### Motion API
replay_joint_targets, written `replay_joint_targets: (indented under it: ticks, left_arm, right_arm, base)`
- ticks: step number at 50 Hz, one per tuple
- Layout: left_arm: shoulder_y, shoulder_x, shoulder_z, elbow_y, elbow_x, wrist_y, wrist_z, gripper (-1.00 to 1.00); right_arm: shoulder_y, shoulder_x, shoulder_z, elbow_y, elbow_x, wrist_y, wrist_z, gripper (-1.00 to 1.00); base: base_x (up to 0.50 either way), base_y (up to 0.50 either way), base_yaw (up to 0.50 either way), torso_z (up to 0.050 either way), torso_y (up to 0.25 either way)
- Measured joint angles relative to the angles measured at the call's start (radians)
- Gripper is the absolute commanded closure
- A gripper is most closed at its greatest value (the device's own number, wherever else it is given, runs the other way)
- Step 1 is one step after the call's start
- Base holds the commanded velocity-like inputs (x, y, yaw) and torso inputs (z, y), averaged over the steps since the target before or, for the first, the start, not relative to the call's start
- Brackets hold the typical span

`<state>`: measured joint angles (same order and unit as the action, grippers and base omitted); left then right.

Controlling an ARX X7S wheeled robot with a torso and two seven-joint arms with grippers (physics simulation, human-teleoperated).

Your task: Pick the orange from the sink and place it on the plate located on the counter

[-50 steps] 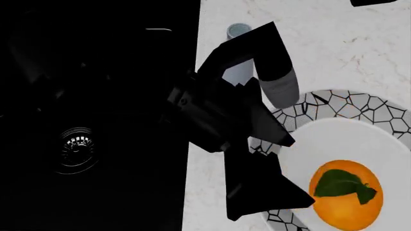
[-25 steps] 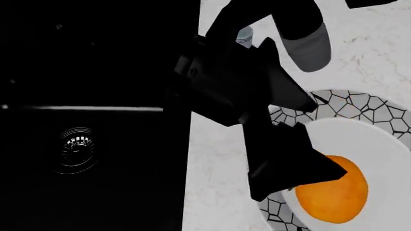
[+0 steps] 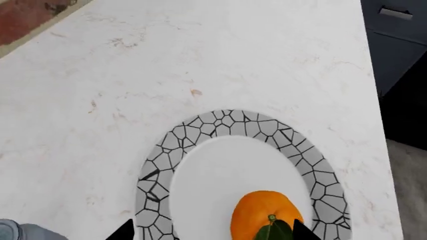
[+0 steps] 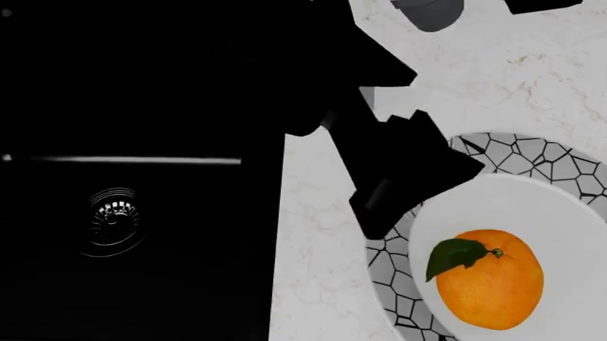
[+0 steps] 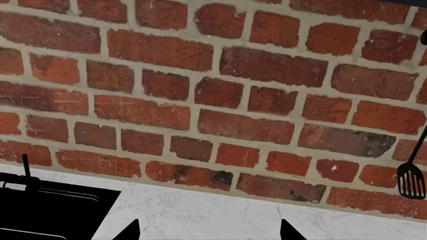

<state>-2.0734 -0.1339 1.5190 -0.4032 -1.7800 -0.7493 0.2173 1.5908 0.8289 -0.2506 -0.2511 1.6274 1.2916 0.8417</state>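
Fingers (image 3: 127, 231) of left gripper (image 3: 210, 231) are sitting spread w/ nothing between, orange (image 4: 488, 278) lying free on plate (image 4: 569, 206) atop table (image 4: 318, 284). Left arm (image 4: 399, 167) is slanting over plate's rim beside sink (image 4: 142, 234). Right fingers (image 5: 130, 231) are spread, facing brick wall (image 5: 213, 100).

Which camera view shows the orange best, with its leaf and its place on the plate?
The head view shows it best: the whole orange with its leaf lies on the plate. The left wrist view cuts the orange off at the picture's edge. The right wrist view shows brick wall and counter, no orange.
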Motion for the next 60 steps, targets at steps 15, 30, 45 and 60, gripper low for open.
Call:
replay_joint_targets:
  ticks: [15, 30, 45, 60]
  left_arm:
    - [-0.047, -0.202, -0.085, 0.289, -0.185, -0.018, -0.386, -1.0]
    - [-0.123, -0.379, -0.125, 0.484, -0.318, -0.018, -0.741, -1.0]
    - [-0.212, -0.5, -0.136, 0.562, -0.402, -0.049, -0.992, -1.0]
    - [-0.278, -0.578, -0.178, 0.574, -0.464, -0.127, -1.188, -1.0]
  right_arm:
    - [0.006, 0.004, -0.007, -0.003, 0.015, -0.003, 0.01, -1.0]
    - [0.018, 0.012, -0.011, -0.012, 0.048, -0.002, 0.035, -1.0]
    - [0.031, 0.023, -0.013, -0.022, 0.08, -0.004, 0.059, -1.0]
    - [0.033, 0.03, -0.017, -0.024, 0.084, -0.011, 0.059, -1.0]
  base:
    - [0.0, 0.0, 0.0, 0.0, 0.001]
    - [0.0, 0.0, 0.0, 0.0, 0.0]
    - [0.0, 0.0, 0.0, 0.0, 0.0]
    - [0.0, 0.0, 0.0, 0.0, 0.0]
